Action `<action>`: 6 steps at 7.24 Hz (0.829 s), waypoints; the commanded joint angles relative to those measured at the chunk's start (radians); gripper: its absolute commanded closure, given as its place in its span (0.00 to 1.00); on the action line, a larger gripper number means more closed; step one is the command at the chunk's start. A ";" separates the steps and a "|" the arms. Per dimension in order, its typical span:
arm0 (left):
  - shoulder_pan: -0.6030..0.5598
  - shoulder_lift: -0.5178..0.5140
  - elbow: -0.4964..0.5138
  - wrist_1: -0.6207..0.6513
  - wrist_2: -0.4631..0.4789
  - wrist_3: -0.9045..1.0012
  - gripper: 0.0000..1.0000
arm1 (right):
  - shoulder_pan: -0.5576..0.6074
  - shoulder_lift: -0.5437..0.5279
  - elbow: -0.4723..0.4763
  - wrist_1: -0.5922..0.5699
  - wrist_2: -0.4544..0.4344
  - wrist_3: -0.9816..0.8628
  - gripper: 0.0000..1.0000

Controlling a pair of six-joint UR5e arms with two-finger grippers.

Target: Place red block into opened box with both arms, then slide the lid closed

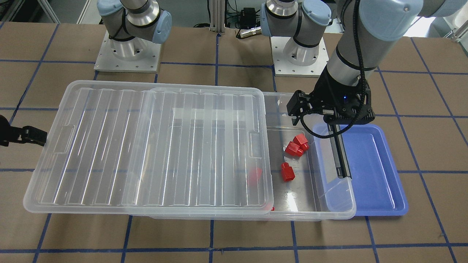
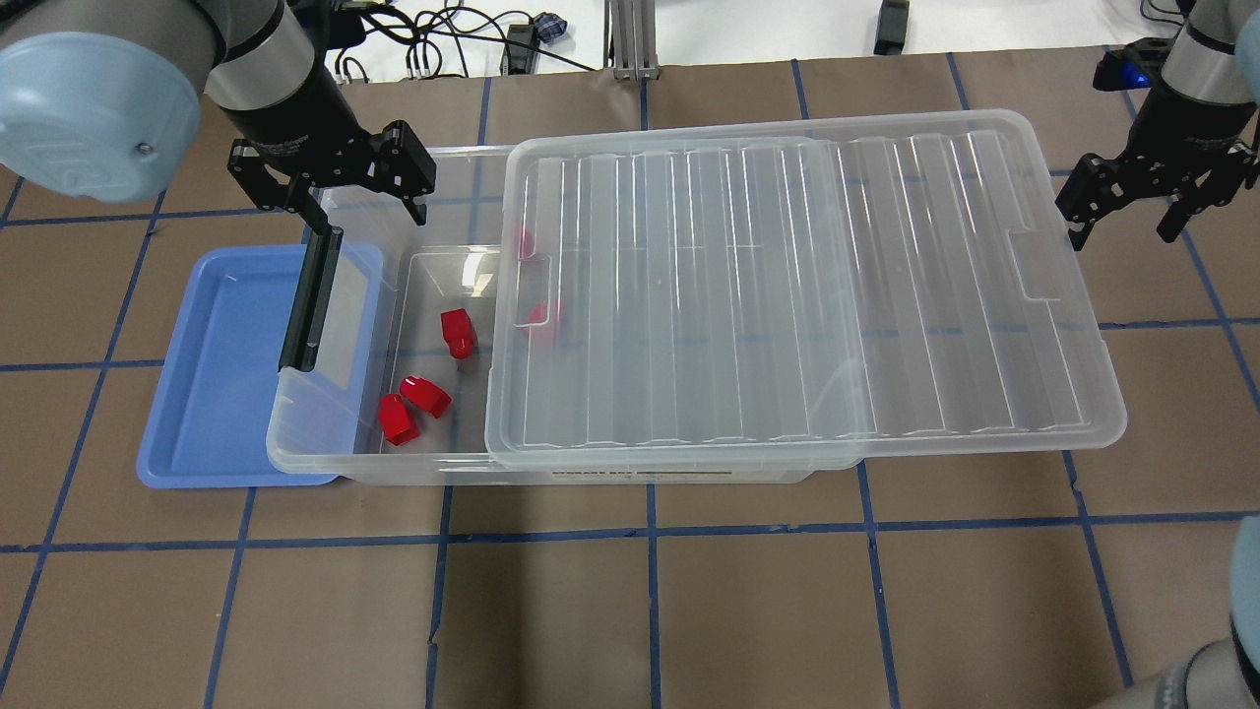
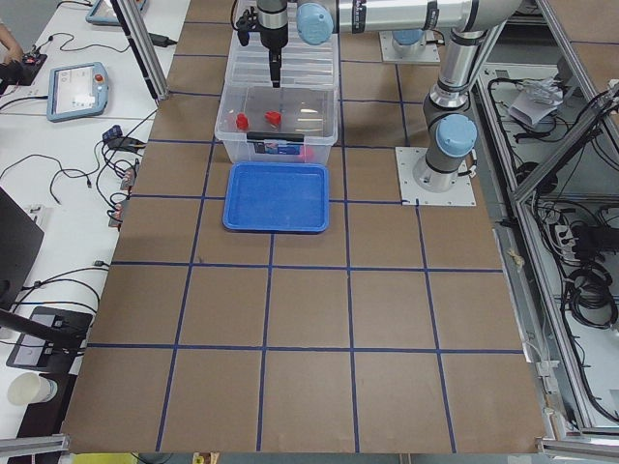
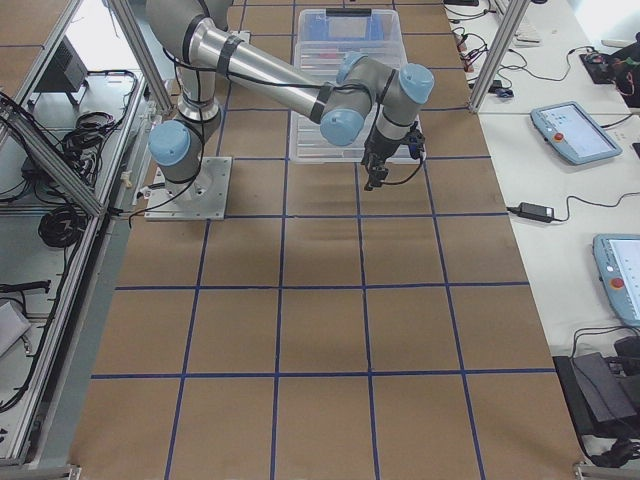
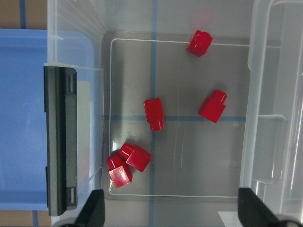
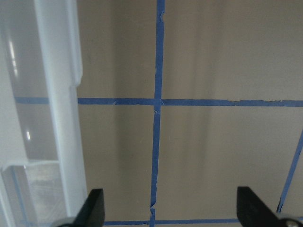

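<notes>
There are five red blocks (image 5: 154,113), all inside the box (image 2: 591,475): two of them touch each other near the box's clip-bar end, and the other three lie singly farther in. There is one box and one lid (image 2: 787,295), which lies on the box. One blue tray (image 2: 217,394) sits at the box's clip-bar end. There are two arms, each with one end effector: left end effector (image 2: 356,205), right end effector (image 2: 1122,231).

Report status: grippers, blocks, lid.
Left gripper open, empty, over uncovered end of clear plastic box; right gripper open, empty, beyond far end of ribbed clear lid. Five small red blocks inside box. Lid part open. Left gripper well above its path.
</notes>
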 commanded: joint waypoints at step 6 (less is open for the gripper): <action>-0.001 0.010 0.003 -0.001 0.000 -0.003 0.00 | 0.169 0.003 0.000 0.001 0.060 0.275 0.00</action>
